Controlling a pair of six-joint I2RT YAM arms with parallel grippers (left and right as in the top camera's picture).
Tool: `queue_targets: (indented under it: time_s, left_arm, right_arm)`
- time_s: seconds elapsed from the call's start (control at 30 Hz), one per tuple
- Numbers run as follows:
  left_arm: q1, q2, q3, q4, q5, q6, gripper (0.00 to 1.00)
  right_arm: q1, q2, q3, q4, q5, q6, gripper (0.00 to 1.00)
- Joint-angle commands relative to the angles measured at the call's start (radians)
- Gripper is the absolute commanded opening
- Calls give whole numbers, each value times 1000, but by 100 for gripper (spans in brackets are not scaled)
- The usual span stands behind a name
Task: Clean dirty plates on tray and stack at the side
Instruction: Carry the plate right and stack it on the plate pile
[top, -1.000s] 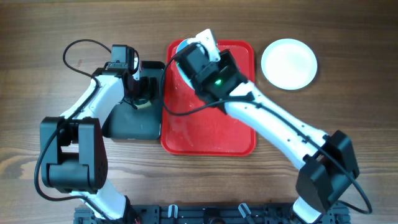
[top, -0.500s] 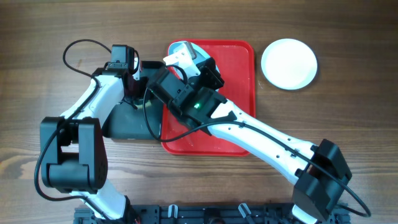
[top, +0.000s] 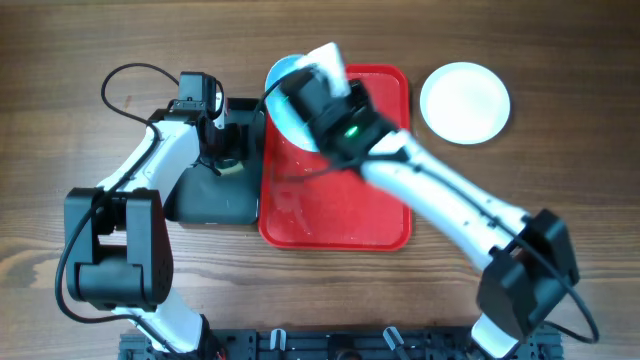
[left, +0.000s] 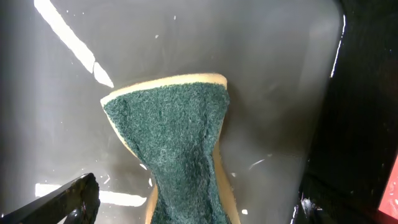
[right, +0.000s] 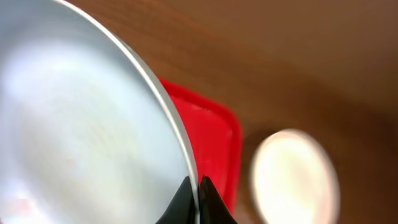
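On the left of the wooden bench (top: 60, 120), black tray (top: 205, 200) just beside the red tray (top: 340, 215). Above the black tray, left hand (top: 228, 148) spread wide, fingers well apart on either side of a sponge (left: 180, 143), gripping nothing. Sponge lying in the black tray, green scouring face up, yellow foam showing along the edges, narrowed at the middle. Next right, red tray flat on the bench, faint pale streaks on its floor. Over its far left corner, blue plate (top: 283, 100) lifted and tilted, pinched at the rim by the right hand (right: 194, 194), jaws pressed together on that edge. Plate's inner face pale and blurred in the wrist view, smears impossible to make out. Right arm blurred from above. Farthest right, white plate (top: 465, 102) flat on the bench, apart from the red tray, off its far right corner.
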Motion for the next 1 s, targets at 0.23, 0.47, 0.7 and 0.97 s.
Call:
queue_targets:
  time_s: [0.23, 0.47, 0.7, 0.97]
  left_arm:
    - [5, 11, -3, 4, -10, 5, 100]
    - [5, 11, -3, 4, -10, 5, 100]
    - [5, 11, -3, 4, -10, 5, 100]
    - [5, 11, -3, 4, -10, 5, 100]
  right_arm:
    - [-506, -19, 10, -24, -644, 128, 4]
    - [-783, 0, 3, -16, -646, 147, 4]
    - [-963, 97, 0, -12, -646, 152, 4]
    - [-967, 233, 0, -17, -689, 141, 4]
